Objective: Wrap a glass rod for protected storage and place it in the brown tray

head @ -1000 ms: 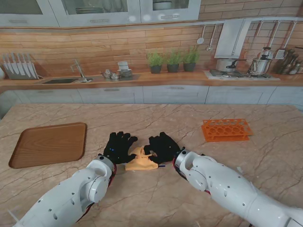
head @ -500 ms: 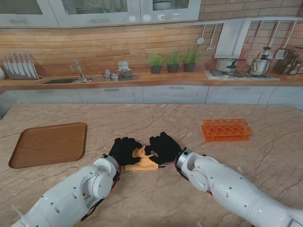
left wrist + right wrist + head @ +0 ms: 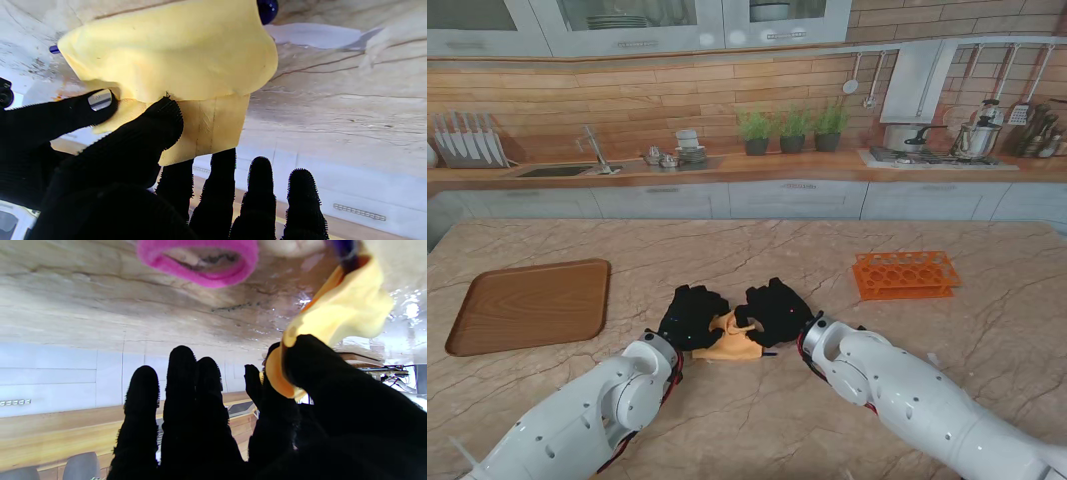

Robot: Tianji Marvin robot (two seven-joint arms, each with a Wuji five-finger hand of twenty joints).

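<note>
A yellow cloth lies bunched on the marble table between my two black-gloved hands. My left hand pinches the cloth's edge between thumb and forefinger. My right hand holds the opposite edge the same way. The rod is mostly hidden under the cloth; one blue end sticks out on one side and a small blue tip on the other. The brown tray sits empty at the far left.
An orange tube rack stands at the right, farther from me. A pink fabric ring lies on the table close to my right hand. Kitchen counters run along the back.
My left hand has shifted right onto the cloth and closed its fingers on the edge. The cloth is more bunched between the hands. The right hand has barely moved.
</note>
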